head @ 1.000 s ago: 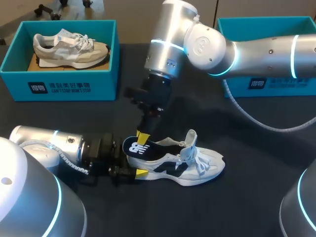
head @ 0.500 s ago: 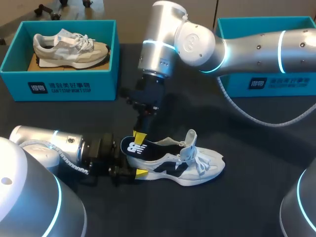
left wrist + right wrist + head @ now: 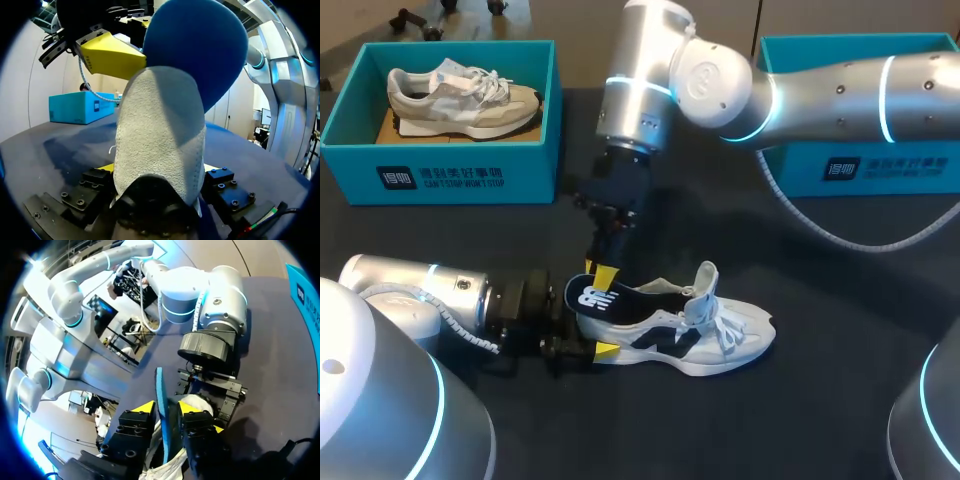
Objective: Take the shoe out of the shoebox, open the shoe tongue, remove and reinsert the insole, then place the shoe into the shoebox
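A white shoe (image 3: 705, 335) with a navy side mark lies on its sole on the dark table, toe to the right. Its dark blue insole (image 3: 592, 297) sticks up out of the heel. My left gripper (image 3: 588, 337) comes in low from the left and is shut on the heel (image 3: 160, 140), one finger on each side. My right gripper (image 3: 603, 272) slants down over the heel. In the right wrist view the insole's edge (image 3: 161, 405) stands between its parted yellow tips (image 3: 167, 410), with a gap on one side. The insole (image 3: 200, 50) towers over the heel in the left wrist view.
A teal shoebox (image 3: 440, 175) at the back left holds a grey shoe (image 3: 460, 95). A second teal shoebox (image 3: 865, 170) stands at the back right behind my right arm. A grey cable (image 3: 840, 245) loops over the table under that arm.
My right arm has shifted a little to the left over the heel. Its fingers, shut on the insole before, have parted.
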You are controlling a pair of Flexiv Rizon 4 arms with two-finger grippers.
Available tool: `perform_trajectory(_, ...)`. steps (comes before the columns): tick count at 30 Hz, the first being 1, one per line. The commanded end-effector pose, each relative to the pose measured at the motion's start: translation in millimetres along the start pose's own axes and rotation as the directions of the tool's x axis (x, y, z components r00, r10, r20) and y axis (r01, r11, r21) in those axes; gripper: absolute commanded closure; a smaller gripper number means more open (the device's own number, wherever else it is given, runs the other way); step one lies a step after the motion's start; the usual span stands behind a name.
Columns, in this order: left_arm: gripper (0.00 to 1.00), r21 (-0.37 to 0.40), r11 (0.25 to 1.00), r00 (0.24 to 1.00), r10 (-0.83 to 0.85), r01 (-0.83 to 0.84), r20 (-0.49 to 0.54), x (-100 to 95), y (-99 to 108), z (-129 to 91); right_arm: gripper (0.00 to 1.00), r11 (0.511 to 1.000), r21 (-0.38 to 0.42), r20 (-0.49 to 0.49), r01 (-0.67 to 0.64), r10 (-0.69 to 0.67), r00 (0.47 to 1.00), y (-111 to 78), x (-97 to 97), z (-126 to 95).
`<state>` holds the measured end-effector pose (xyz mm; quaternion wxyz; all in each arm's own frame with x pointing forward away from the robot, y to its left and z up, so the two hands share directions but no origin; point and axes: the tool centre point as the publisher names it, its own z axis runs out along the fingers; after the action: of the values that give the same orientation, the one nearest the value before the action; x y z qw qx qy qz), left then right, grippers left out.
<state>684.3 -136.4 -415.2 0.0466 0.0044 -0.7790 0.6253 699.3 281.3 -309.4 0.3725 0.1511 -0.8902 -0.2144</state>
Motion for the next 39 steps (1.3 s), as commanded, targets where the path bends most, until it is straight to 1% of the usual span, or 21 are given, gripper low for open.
perform_trajectory(1, 1.0, -0.002, 1.0, 1.0, 0.0, 0.0, 0.003, 0.4, -1, 1, 0.71, 1.0, -0.009, 0.017, 0.002, -0.001, 1.0, -5.4, 5.6, -2)
perform_trajectory(4, 1.0, -0.002, 1.0, 1.0, 0.0, 0.0, 0.003, 0.4, -1, 1, 0.7, 1.0, -0.016, 0.033, -0.004, 0.005, 0.999, -9.4, 9.2, -4)
perform_trajectory(9, 1.0, -0.002, 1.0, 1.0, 0.0, 0.0, 0.003, 0.4, -1, 1, 0.65, 0.999, -0.032, 0.054, -0.001, 0.002, 0.999, -16.1, 10.5, -9)
perform_trajectory(14, 1.0, -0.002, 1.0, 1.0, 0.0, 0.0, 0.003, 0.4, -1, 1, 0.64, 0.999, -0.038, 0.052, -0.003, 0.005, 0.999, -19.9, 9.4, -9)
perform_trajectory(19, 1.0, -0.002, 1.0, 1.0, 0.0, 0.0, 0.003, 0.4, -1, 1, 0.59, 0.999, -0.048, 0.054, -0.011, 0.014, 0.998, -25.2, 10.3, -10)
perform_trajectory(26, 1.0, -0.002, 1.0, 1.0, 0.0, 0.0, 0.003, 0.4, -1, 1, 0.57, 0.998, -0.063, 0.063, -0.021, 0.025, 0.998, -32.7, 11.1, -12)
perform_trajectory(33, 1.0, -0.002, 1.0, 1.0, 0.0, 0.0, 0.003, 0.4, -1, 1, 0.56, 0.998, -0.065, 0.064, -0.022, 0.027, 0.998, -35.2, 9.9, -14)
perform_trajectory(39, 1.0, -0.002, 1.0, 1.0, 0.0, 0.0, 0.003, 0.4, -1, 1, 0.53, 0.997, -0.073, 0.058, -0.02, 0.025, 0.998, -39.3, 8.2, -12)
